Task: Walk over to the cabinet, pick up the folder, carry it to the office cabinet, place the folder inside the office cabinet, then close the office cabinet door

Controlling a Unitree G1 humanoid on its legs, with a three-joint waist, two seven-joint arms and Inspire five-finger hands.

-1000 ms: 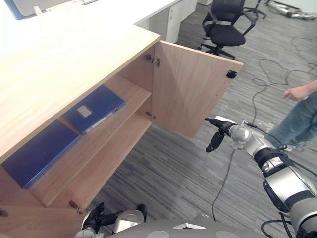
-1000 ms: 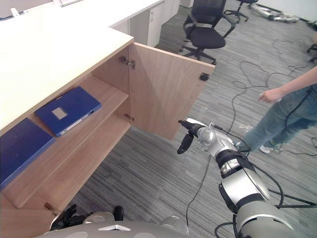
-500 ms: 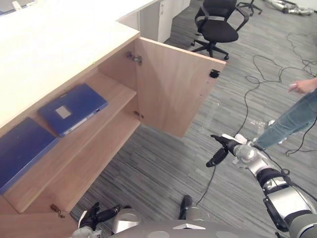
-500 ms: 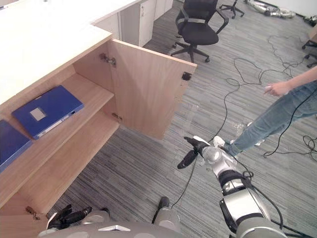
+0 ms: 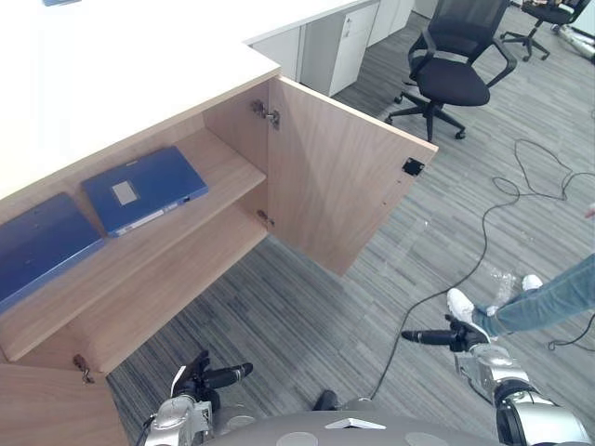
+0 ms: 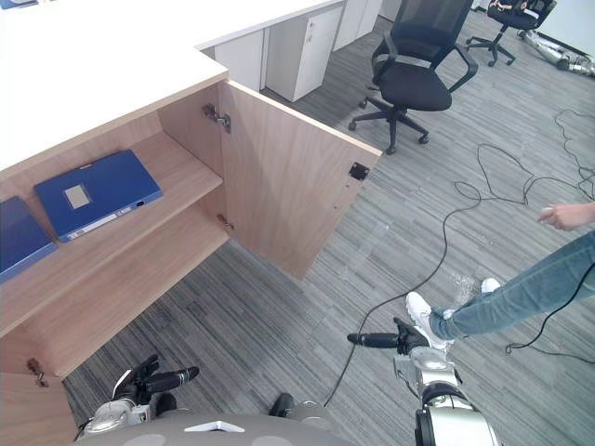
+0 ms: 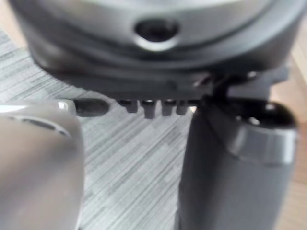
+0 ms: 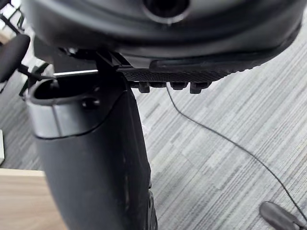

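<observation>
One office cabinet [image 5: 167,288]: open toward the robot
Door [image 5: 344,186]: swung wide; not yet closed
Folder [image 5: 144,189]: flat on the upper shelf beside a second blue folder [image 5: 42,246]; placing looks done
Right hand [image 5: 446,337]: has dropped low, well apart from the door; fingers straight, empty; closing needs a fresh reach
Left hand [image 5: 209,379]: low; fingers relaxed, empty
</observation>
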